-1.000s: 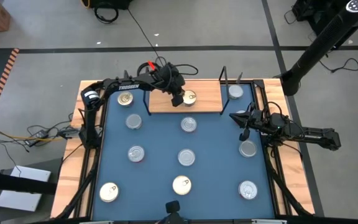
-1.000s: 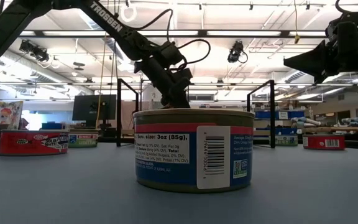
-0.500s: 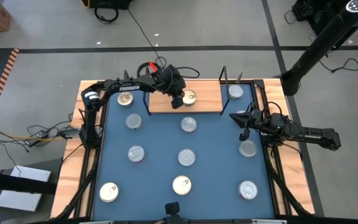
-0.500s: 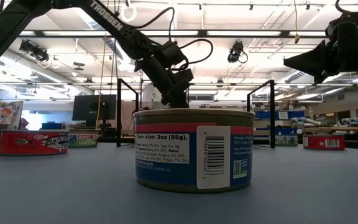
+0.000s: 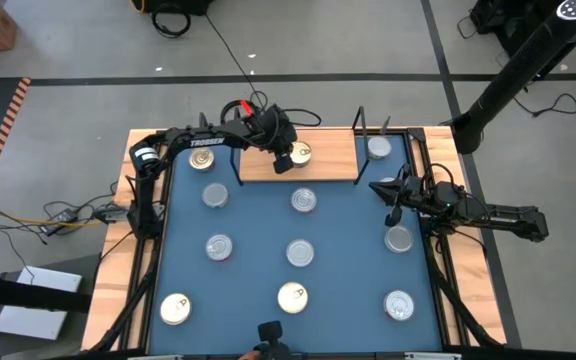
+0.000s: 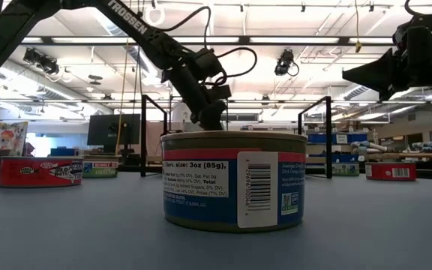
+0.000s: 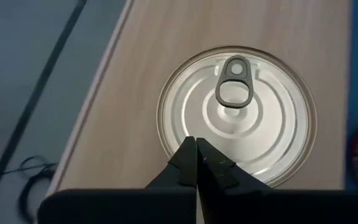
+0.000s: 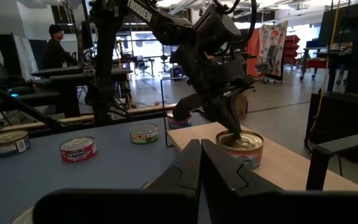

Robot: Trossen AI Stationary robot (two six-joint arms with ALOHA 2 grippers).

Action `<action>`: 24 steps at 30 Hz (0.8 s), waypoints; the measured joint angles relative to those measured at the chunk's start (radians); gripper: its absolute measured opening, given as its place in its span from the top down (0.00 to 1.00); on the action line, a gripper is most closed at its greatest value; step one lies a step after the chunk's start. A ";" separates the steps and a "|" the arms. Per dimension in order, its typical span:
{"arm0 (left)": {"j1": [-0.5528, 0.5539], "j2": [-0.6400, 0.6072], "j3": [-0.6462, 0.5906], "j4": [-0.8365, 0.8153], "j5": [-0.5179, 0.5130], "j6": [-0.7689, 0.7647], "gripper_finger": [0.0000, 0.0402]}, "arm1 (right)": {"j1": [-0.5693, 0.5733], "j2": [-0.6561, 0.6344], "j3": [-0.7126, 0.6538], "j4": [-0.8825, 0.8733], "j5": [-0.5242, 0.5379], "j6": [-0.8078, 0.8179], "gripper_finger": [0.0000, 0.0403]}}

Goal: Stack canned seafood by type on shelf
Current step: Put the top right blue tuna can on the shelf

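Left gripper [image 5: 284,163], upper centre of the high view, fingers pressed together with nothing between them, tips hovering at the rim of a gold-topped can [image 5: 301,154]. In the left wrist view the closed fingertips [image 7: 196,163] overlap the near edge of this can [image 7: 236,113]: round, flat, concentric ridges pressed into the metal lid, grey pull tab toward the frame's top. The can sits on the shelf [image 5: 328,163], a pale wood board with visible grain, black wire frames at both ends; this is the only can on the board. Whether the fingertips touch the lid cannot be told.

Right gripper [image 5: 392,199], right of centre in the high view, fingers together, empty, raised over the blue table [image 5: 258,225] beside a silver can [image 5: 399,238].

Other cans lie apart on the table in loose rows, silver or gold tops; one silver can [image 5: 379,148] sits at upper right just beyond the shelf's end frame. In the low view a blue-and-red labelled can [image 6: 234,180] fills the centre and hides the shelf surface behind it; a red-sided can [image 6: 40,171] stands at left
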 joint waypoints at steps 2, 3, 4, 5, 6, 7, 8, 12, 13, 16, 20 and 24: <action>0.001 -0.003 0.000 -0.011 -0.027 0.001 1.00 | 0.000 0.000 0.000 0.000 0.000 0.000 0.94; 0.003 -0.008 0.000 -0.022 -0.034 0.002 1.00 | 0.000 0.000 0.000 0.000 0.000 0.000 0.94; 0.003 -0.011 0.000 -0.040 -0.043 0.005 1.00 | 0.000 0.000 0.000 0.000 0.000 0.000 0.94; 0.004 -0.014 0.000 -0.053 -0.053 0.009 1.00 | 0.000 0.000 0.000 0.000 0.000 0.000 0.94; 0.004 -0.020 0.000 -0.065 -0.066 0.015 1.00 | 0.000 0.000 0.000 0.000 0.000 0.000 0.94; 0.004 -0.025 0.000 -0.082 -0.084 0.024 1.00 | 0.000 0.000 0.000 0.000 0.000 0.000 0.94; 0.004 -0.032 -0.001 -0.102 -0.104 0.027 1.00 | 0.000 0.000 0.000 0.000 0.002 0.000 0.94; 0.008 -0.048 -0.001 -0.157 -0.167 0.028 1.00 | 0.000 0.000 0.000 0.000 0.002 0.000 0.94; 0.010 -0.051 -0.001 -0.178 -0.179 0.029 1.00 | 0.000 0.000 0.000 0.000 0.002 0.000 0.94; 0.017 -0.057 -0.001 -0.217 -0.199 0.030 1.00 | 0.000 0.000 0.000 0.000 0.002 0.000 0.94; 0.022 -0.063 -0.001 -0.240 -0.227 0.029 1.00 | 0.000 0.000 0.000 0.000 0.002 0.000 0.94; 0.025 -0.072 -0.003 -0.254 -0.277 0.027 1.00 | 0.000 0.000 0.000 0.000 0.002 0.000 0.94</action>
